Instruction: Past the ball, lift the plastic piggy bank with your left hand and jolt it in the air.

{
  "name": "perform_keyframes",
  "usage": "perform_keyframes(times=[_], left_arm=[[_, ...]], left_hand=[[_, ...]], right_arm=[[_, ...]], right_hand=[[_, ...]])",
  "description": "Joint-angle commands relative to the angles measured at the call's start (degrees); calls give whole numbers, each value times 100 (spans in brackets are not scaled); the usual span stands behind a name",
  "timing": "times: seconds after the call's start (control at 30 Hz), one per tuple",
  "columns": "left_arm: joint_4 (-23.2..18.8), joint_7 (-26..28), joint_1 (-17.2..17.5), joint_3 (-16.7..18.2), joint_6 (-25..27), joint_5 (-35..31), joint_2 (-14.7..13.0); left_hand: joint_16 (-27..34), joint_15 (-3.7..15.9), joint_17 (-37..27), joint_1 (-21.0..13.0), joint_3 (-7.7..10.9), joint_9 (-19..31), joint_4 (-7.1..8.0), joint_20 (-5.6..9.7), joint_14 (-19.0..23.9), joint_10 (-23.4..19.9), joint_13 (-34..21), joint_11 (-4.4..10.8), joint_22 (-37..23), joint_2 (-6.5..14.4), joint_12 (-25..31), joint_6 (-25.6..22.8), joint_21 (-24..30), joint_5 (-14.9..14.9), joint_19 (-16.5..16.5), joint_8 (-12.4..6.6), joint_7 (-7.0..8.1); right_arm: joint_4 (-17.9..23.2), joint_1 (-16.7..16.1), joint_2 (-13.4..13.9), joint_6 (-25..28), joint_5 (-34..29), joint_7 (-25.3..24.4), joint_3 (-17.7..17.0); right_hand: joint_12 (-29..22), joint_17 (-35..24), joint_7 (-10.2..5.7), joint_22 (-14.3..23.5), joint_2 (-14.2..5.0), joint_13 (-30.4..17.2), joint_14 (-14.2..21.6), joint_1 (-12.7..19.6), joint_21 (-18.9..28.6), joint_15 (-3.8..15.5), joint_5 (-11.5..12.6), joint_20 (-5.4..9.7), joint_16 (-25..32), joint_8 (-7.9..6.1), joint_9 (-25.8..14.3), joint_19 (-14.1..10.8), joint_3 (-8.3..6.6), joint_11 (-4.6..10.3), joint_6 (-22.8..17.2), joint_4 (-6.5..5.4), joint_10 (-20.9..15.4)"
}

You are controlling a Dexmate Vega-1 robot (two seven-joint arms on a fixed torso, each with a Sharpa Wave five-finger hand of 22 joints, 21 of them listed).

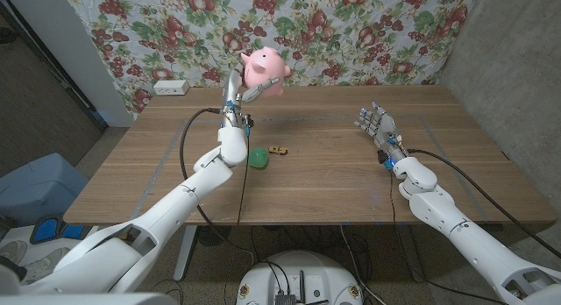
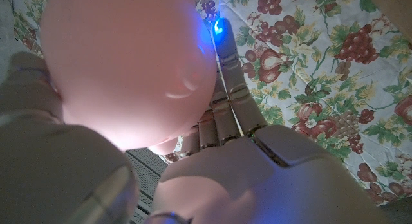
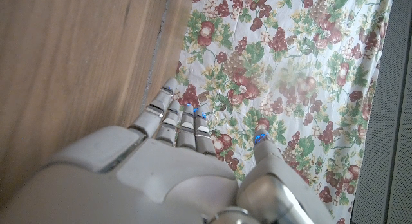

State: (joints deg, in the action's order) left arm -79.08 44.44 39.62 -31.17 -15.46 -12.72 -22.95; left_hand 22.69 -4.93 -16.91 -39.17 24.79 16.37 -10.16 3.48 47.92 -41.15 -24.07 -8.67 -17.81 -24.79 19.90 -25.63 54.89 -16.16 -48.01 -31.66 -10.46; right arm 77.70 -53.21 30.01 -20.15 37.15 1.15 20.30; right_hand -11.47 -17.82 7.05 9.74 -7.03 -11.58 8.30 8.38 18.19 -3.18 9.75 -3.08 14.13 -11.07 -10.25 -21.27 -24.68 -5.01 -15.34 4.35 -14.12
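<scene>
Pink piggy bank (image 1: 265, 70) gripped aloft in left hand (image 1: 237, 88) beyond green ball (image 1: 258, 157), fingers partly hidden; right hand (image 1: 375, 123) unclenched, idle.

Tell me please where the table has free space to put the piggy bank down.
The left robot hand holds the pink piggy bank in the air. Bare wood lies between the green ball and the right robot hand, and along the table front edge. It is crowded only around the ball and the small wooden piece beside it.
</scene>
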Motion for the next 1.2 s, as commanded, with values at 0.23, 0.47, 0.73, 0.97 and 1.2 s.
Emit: perform_keyframes(times=[0.23,0.47,0.73,0.97,1.2], left_arm=[[-73,-102,51,41,41,12,9],[-438,-728,68,-15,560,112,-222],[-999,-1725,-18,-176,1500,178,-593],[-1299,-2419,-183,-364,2084,131,-871],[-1396,-2624,-248,-461,2275,82,-977]], left_hand=[[50,1865,-48,-3436,89,21,14,709,2087,-2011,-35,1837,21,2888,-32,-2315,95,-27,264,-58,1070],[36,1865,-52,-3423,95,24,14,710,2086,-2030,-43,1844,47,2881,-56,-2308,159,-37,286,-58,1081],[26,1866,-56,-3417,103,17,10,703,2087,-2058,-55,1837,73,2873,-70,-2315,215,-47,302,-56,1090],[18,1867,-63,-3412,111,17,6,703,2091,-2087,-65,1834,101,2862,-84,-2324,269,-57,325,-59,1089],[6,1866,-66,-3409,120,21,6,702,2088,-2084,-81,1828,129,2855,-105,-2313,315,-67,350,-56,1096]], right_arm=[[59,-57,10,-1,-15,-57,-5],[87,-77,14,5,-18,-80,-8],[138,-124,30,11,-23,-115,-17],[184,-161,34,19,-23,-148,-22],[240,-188,35,38,-32,-197,-24]], right_hand=[[-20,-9,-12,17,-144,-12,54,1,-16,-1,40,11,11,-2,-34,-47,-9,-31,-47,31,-31],[-16,-8,-17,18,-143,-12,57,0,-31,-5,40,12,11,-2,-34,-52,-9,-35,-48,31,-20],[-17,-8,-10,18,-145,-12,54,-3,-52,0,40,9,10,-1,-34,-59,-9,-27,-45,29,-24],[-21,-7,-13,19,-146,-12,57,-4,-68,0,39,9,11,-2,-34,-61,-9,-29,-46,28,-33],[-21,-6,-11,19,-145,-12,53,-4,-79,-6,39,10,9,-4,-34,-68,-10,-29,-52,29,-33]])
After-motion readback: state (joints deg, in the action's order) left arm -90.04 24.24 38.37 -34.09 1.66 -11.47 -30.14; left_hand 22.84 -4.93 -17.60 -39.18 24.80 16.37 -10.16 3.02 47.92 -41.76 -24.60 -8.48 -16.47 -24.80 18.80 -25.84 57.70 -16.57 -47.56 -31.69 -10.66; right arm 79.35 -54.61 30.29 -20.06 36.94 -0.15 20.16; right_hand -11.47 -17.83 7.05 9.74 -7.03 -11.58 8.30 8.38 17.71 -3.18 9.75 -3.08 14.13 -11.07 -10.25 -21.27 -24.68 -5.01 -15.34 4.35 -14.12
